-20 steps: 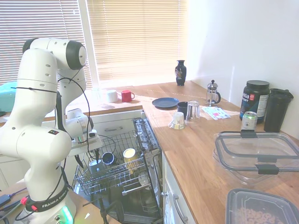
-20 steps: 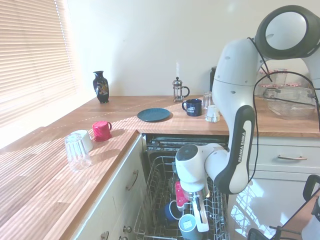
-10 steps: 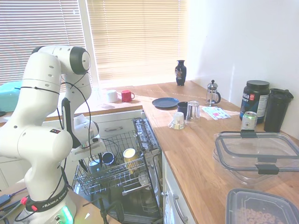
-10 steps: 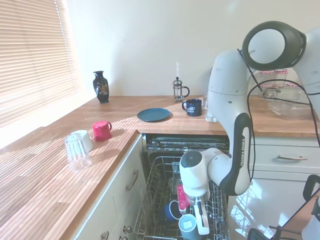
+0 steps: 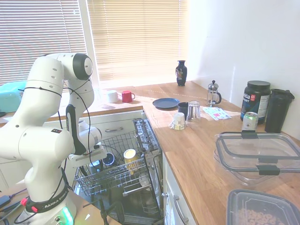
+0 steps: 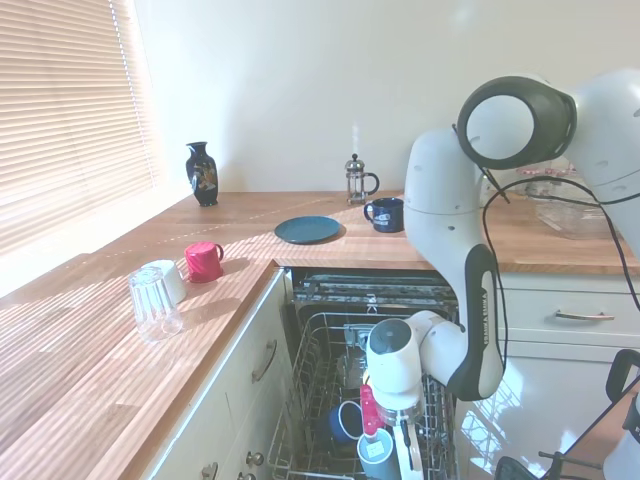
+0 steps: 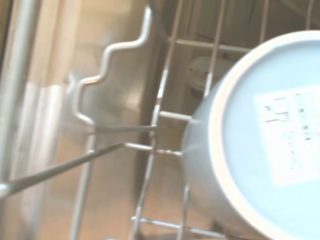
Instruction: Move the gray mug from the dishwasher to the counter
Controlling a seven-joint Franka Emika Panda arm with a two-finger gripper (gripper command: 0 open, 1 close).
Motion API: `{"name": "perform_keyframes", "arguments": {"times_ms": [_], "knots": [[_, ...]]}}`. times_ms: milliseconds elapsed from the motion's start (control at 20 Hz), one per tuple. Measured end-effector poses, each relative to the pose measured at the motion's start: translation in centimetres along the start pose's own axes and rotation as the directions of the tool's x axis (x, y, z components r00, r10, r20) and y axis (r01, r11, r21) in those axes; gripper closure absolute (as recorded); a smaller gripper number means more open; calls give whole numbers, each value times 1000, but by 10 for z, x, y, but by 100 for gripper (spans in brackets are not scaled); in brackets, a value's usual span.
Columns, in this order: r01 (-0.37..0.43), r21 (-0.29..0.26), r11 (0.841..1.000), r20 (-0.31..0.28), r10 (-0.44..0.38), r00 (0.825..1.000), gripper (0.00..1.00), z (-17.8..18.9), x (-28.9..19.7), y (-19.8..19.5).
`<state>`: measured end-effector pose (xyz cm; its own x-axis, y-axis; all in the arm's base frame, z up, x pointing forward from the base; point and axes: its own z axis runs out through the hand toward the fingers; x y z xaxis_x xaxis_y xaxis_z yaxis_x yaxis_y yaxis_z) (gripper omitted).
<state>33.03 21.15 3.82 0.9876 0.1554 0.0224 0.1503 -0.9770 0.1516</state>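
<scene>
Down in the dishwasher [image 6: 330, 300], the gripper [image 6: 392, 448] stands spread wide around the upside-down gray mug [image 6: 377, 452] in the wire rack [image 5: 123, 176], beside a dark blue mug [image 6: 346, 420], while farther off the wooden counter [image 6: 230, 250] carries a blue plate [image 6: 307, 229].

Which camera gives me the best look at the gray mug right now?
The wrist view: the gray mug fills the right of the frame, upside down, base with a label showing. The second exterior view shows it small beside the gripper; in the first, the arm mostly hides it.
</scene>
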Motion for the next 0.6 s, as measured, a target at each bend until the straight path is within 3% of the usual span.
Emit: {"name": "perform_keyframes", "arguments": {"times_ms": [600], "knots": [[26, -1, 1000, 5, -26, 1000, 100, 15, -4, 4]]}}
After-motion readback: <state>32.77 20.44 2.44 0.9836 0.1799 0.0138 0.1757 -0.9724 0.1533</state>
